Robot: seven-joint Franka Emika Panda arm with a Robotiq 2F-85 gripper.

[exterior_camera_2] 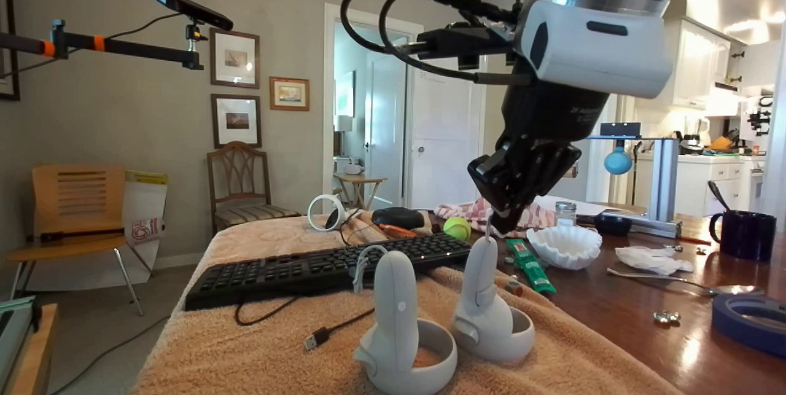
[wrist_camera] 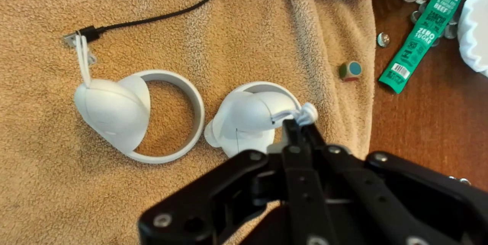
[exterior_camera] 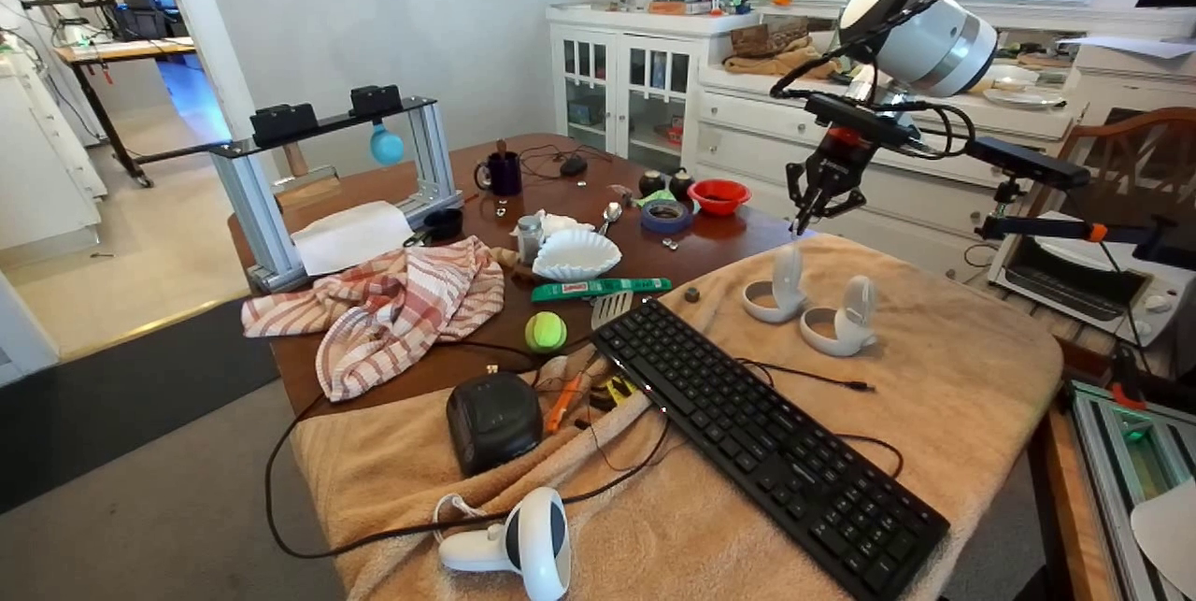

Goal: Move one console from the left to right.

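The console [exterior_camera: 788, 279], a small all-white controller with a ring, stands upright on the tan towel [exterior_camera: 972, 349]; it also shows in an exterior view [exterior_camera_2: 481, 272] and the wrist view [wrist_camera: 251, 111]. My gripper [exterior_camera: 799, 225] is above its handle. In the wrist view the fingertips [wrist_camera: 300, 125] are shut on its white wrist cord, which runs up taut from the handle in an exterior view. The fingers do not touch the handle. A similar white controller [exterior_camera: 846, 325] stands close beside it, its cord [exterior_camera_2: 362, 266] hanging loose. I cannot tell whether the console's ring rests fully on the towel.
A black keyboard [exterior_camera: 766, 442] and a black USB cable [wrist_camera: 152, 20] lie near the controllers. A larger white controller with a dark centre [exterior_camera: 537, 540] lies at the towel's far end. A green packet [exterior_camera_2: 531, 266], a white bowl [exterior_camera_2: 565, 247] and a small die [wrist_camera: 350, 70] are near the towel's edge.
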